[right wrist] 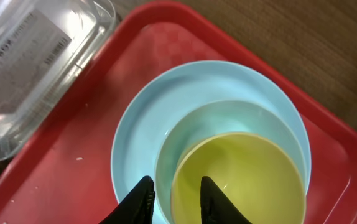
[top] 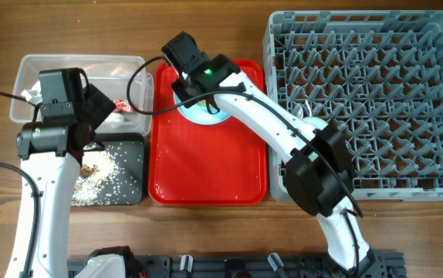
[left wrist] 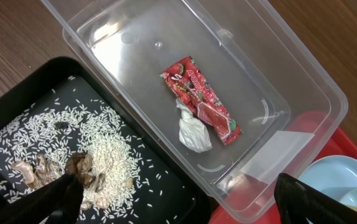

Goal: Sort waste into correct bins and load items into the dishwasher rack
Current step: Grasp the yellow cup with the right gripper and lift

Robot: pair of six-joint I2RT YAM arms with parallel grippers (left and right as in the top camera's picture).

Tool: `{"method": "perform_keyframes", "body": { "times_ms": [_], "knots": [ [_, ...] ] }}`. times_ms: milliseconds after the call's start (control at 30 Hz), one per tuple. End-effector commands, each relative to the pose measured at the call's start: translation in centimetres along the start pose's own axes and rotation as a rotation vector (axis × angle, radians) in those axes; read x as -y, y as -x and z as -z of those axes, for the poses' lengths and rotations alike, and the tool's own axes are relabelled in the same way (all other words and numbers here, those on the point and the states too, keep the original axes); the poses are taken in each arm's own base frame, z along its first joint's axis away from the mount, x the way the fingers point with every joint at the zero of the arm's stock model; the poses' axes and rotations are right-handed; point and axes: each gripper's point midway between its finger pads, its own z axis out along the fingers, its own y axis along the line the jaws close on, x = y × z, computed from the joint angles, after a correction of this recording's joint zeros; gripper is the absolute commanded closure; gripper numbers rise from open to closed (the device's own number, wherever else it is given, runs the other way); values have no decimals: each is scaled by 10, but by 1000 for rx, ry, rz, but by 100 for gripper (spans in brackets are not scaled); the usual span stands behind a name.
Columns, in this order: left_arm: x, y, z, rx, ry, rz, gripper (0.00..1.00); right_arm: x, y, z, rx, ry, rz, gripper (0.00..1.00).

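Observation:
On the red tray (top: 206, 170) a yellow cup (right wrist: 247, 180) sits inside a mint green bowl (right wrist: 185, 130) on a light blue plate (right wrist: 141, 124). My right gripper (right wrist: 175, 190) is above their left rims, part open, its fingertips not yet around them. The clear tub (left wrist: 135, 37) holds the red wrapper (left wrist: 200, 99) and the white tissue (left wrist: 194, 132). Rice scraps (left wrist: 97, 143) lie in the black tray (left wrist: 185, 193). My left gripper (left wrist: 181, 199) hangs open and empty over the edge where the tub and black tray meet.
The grey dishwasher rack (top: 376, 93) fills the right side of the table, touching the red tray's right edge. The tub (top: 67, 66) and black tray (top: 129, 166) stand left of the red tray. The right arm reaches across the tray from the front right.

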Motion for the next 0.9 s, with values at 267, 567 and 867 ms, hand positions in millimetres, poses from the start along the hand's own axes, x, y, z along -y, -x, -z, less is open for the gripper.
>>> {"method": "perform_keyframes", "body": {
  "times_ms": [267, 567, 867],
  "knots": [
    [0, 6, 5, 21, -6, -7, 0, 15, -22, -24, -41, -43, -10, 75],
    [0, 6, 5, 21, -6, -7, 0, 38, -21, -15, -40, -174, -7, 96],
    [0, 6, 5, 21, -6, -7, 0, 38, 24, 87, 130, -35, -77, 96]
  ]
}}
